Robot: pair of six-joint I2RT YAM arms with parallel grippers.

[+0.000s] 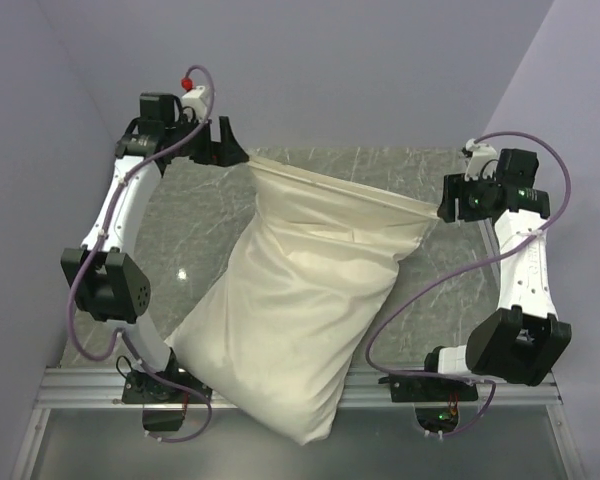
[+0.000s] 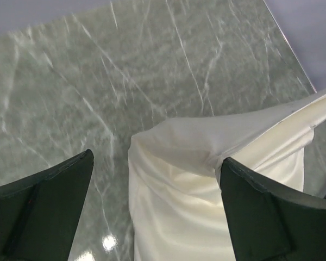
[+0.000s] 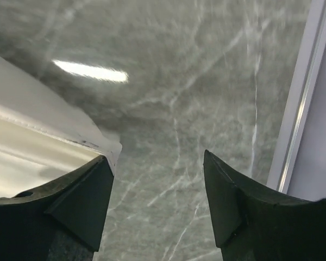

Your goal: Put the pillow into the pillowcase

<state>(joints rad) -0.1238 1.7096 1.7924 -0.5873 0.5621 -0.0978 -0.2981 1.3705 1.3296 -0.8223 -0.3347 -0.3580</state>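
Note:
The pillowcase (image 1: 300, 300) is a cream fabric sack, plump and full, lying slantwise from the table's back to over its near edge. Its top rim is pulled taut between my two grippers. The pillow itself does not show; no yellow-green band is in view. My left gripper (image 1: 232, 152) is at the rim's back left corner. In the left wrist view this gripper (image 2: 157, 156) is open wide, with the pillowcase (image 2: 206, 179) draped against its right finger (image 2: 261, 212). My right gripper (image 1: 447, 205) (image 3: 155, 155) is open wide, with the rim's corner (image 3: 38, 117) lying on its left finger (image 3: 76, 201).
The grey-green marble table (image 1: 180, 220) has a metal rail (image 1: 80, 385) along its near edge. Lilac walls close in at the back and both sides. The sack's lower end (image 1: 305, 420) hangs over the rail between the arm bases.

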